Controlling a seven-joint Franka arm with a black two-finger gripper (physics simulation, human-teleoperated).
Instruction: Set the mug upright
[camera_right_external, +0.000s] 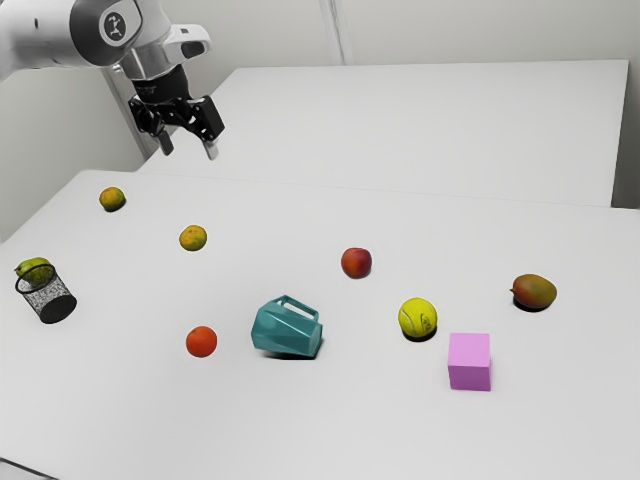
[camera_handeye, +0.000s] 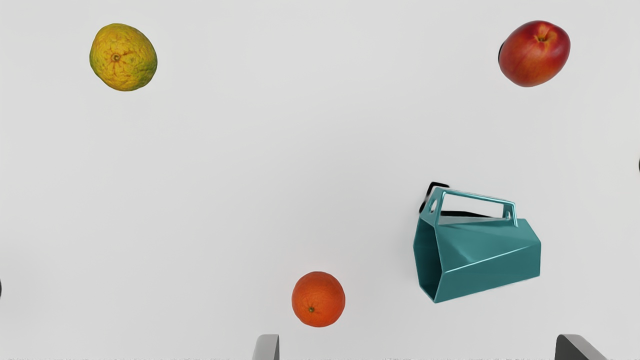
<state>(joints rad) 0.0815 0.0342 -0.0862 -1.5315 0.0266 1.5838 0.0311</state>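
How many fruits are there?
6: two round yellowish ones, exterior view's left; one green, by the black mesh basket; one orange, one red, near the teal angular mug; one oval reddish, behind the pink cube.

Teal faceted mug (camera_handeye: 487, 260), lying on its side

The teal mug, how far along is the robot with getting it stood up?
Nothing looks done yet: the teal mug lies on its side, its mouth facing the side where the orange sits. Nothing is in hand: the end effector is open and up above the table. Left to do: reach the mug, grip it, turn it upright and let go.
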